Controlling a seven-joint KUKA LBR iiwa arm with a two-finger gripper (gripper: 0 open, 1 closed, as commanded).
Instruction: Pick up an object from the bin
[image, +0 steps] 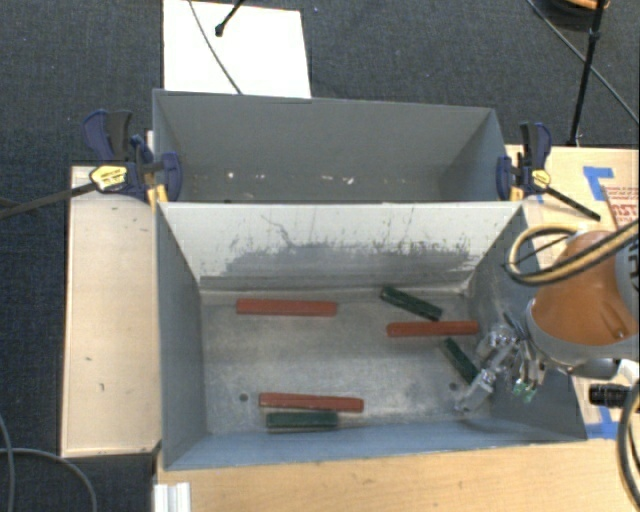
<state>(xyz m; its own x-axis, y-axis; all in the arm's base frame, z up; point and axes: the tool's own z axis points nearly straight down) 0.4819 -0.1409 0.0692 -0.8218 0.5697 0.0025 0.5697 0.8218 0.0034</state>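
At the right side of the grey bin (330, 150), near its front right corner, the gripper (478, 390) hangs low over the floor. Just beside it, on the side toward the bin's middle, lies a short dark green stick (459, 357), slanted, its lower end close to the tool. Whether the two touch cannot be told, nor how far the tool is open or whether it has hold of anything.

Toward the back wall lie a red stick (432, 328) and another dark green stick (410, 303). A long red bar (286, 309) lies back left. Near the front wall, a red bar (311, 403) lies alongside a dark green bar (301, 421).
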